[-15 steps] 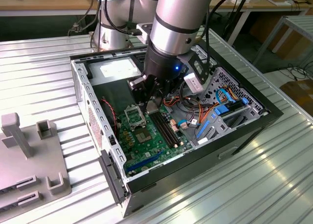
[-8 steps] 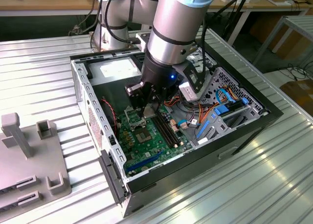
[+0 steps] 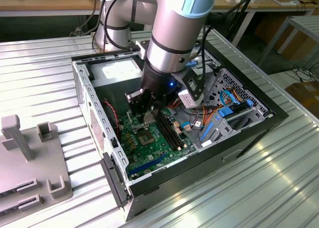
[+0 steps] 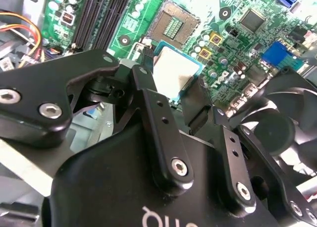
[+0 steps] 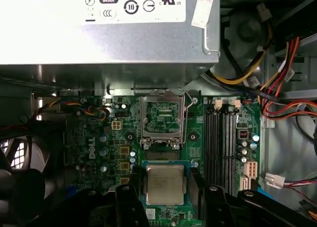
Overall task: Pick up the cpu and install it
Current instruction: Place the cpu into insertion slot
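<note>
The cpu [image 5: 165, 184], a small square chip with a silver-grey top and a green rim, sits between my two black fingers [image 5: 130, 199]. My gripper [image 5: 166, 187] is shut on it from two opposite sides. In the second wrist view the cpu [image 4: 171, 71] hangs above the green motherboard [image 4: 233, 43], a short way from the socket [image 4: 173, 24]. That socket [image 5: 162, 119] stands uncovered, its metal frame raised. In the exterior view my gripper [image 3: 148, 117] is low inside the computer case [image 3: 219, 153], just above the dark square socket [image 3: 147, 137].
A silver power supply [image 5: 99, 28] fills one end of the case. Black memory slots [image 5: 223, 142] run beside the socket. Coloured cables [image 5: 277, 88] and a black fan [image 5: 20, 187] flank the board. A grey fixture [image 3: 30, 158] stands on the ribbed table at the exterior view's left.
</note>
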Controlling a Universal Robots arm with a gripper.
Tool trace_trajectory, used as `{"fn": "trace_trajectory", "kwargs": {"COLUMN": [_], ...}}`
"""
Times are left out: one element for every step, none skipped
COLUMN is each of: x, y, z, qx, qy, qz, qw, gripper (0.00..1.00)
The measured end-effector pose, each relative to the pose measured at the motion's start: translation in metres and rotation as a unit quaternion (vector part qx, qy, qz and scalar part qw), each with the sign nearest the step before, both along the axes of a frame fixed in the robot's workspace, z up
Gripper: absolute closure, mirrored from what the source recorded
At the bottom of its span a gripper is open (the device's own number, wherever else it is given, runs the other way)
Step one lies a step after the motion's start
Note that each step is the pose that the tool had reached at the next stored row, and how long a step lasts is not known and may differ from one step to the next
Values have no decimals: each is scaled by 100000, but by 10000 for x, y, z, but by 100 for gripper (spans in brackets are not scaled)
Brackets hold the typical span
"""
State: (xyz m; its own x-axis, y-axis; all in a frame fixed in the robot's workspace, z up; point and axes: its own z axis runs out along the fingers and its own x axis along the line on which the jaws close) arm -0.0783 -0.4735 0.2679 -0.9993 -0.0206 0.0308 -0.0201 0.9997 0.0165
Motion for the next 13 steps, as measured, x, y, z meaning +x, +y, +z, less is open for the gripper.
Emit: {"fn": "trace_trajectory", "kwargs": {"x": [-2, -2, -3, -3, -4, -4, -4, -3, -3, -3, -3, -2, -2], "y": [0, -2, -6, -11, -16, -17, -17, -17, -17, -17, -17, -17, -17], "z": [-26, -42, -54, -71, -94, -104, -104, -104, -104, -104, -105, -110, -120], "qx": [-3, -6, -5, 0, -1, 7, -4, -7, -11, -14, -14, -2, 3], "qy": [2, 1, 3, 0, -1, -2, 0, 2, 1, 1, 1, -42, -102], "qz": [7, 13, 5, 4, -2, -5, -2, 3, 5, 5, 5, 7, 18], "qw": [100000, 100000, 100000, 100000, 100000, 100000, 100000, 100000, 100000, 100000, 100000, 100000, 100000], "gripper": [53, 53, 53, 53, 53, 53, 53, 53, 53, 53, 53, 53, 53]}}
